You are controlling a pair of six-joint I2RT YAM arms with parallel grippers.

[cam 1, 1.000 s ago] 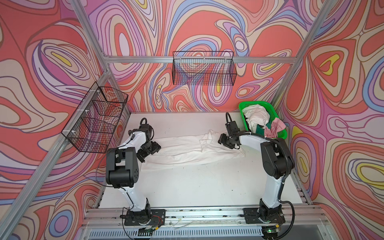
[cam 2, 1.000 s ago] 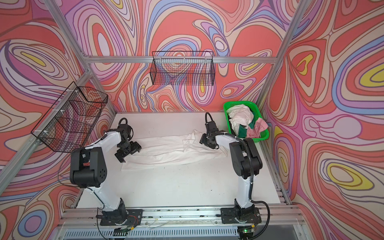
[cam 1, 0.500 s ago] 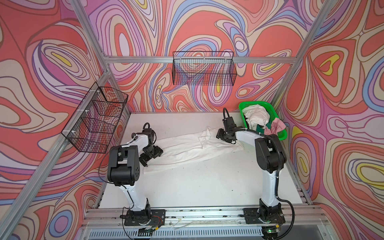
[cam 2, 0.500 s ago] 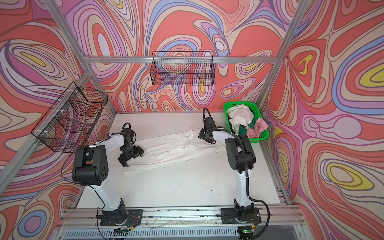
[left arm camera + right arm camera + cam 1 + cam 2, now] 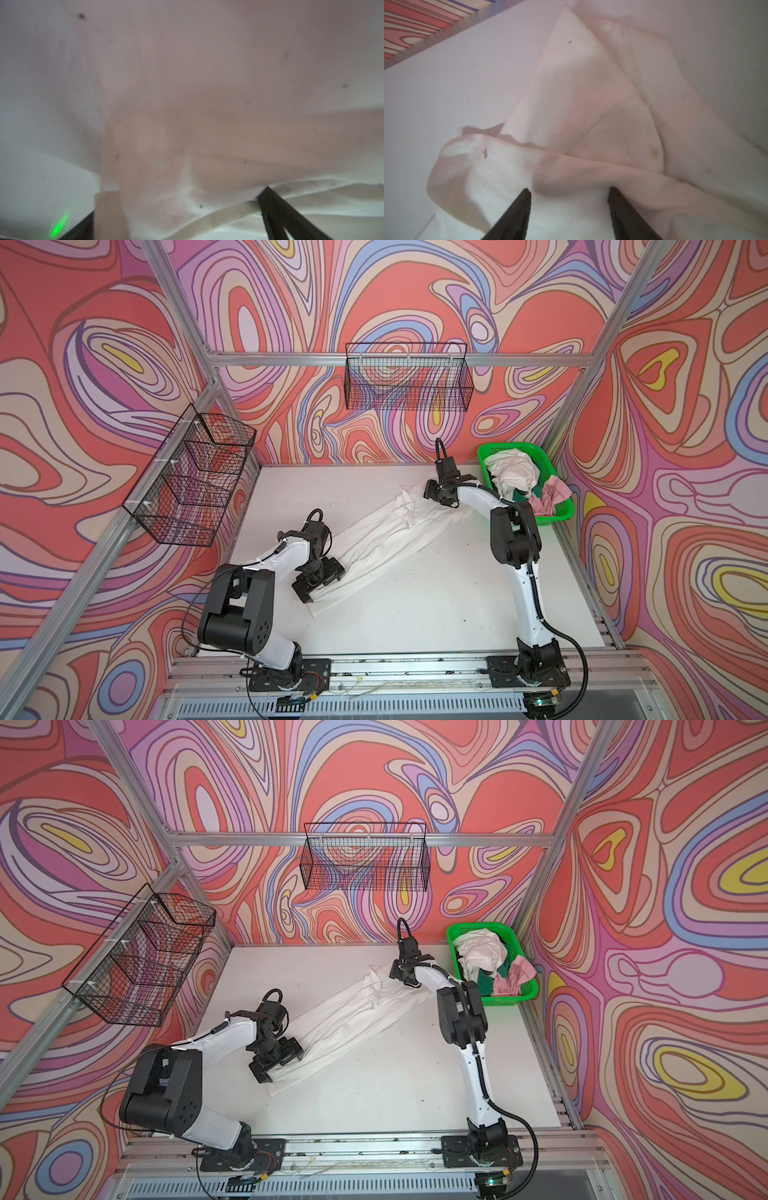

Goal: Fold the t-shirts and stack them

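A white t-shirt [image 5: 386, 537] [image 5: 353, 1017], folded into a long strip, lies slantwise on the table in both top views. My left gripper [image 5: 318, 578] [image 5: 276, 1056] is open over the strip's near left end, and cloth spreads between its fingers [image 5: 276, 212] in the left wrist view. My right gripper [image 5: 440, 495] [image 5: 405, 977] sits on the far right end, where the cloth bunches. In the right wrist view its jaws [image 5: 569, 189] stand apart with white cloth [image 5: 571, 104] flat between them. More t-shirts, white [image 5: 511, 477], dark green [image 5: 537, 491] and pale pink [image 5: 548, 495], fill the basket.
The bright green basket [image 5: 557, 516] [image 5: 509, 1000] stands at the table's back right corner, close behind my right arm. Black wire baskets hang on the back wall [image 5: 407, 381] and the left wall [image 5: 191, 481]. Bare white table [image 5: 436, 614] lies in front of the strip.
The strip has turned from nearly level to slanted. My left gripper went toward the front with its end; my right gripper went toward the back wall with its end.
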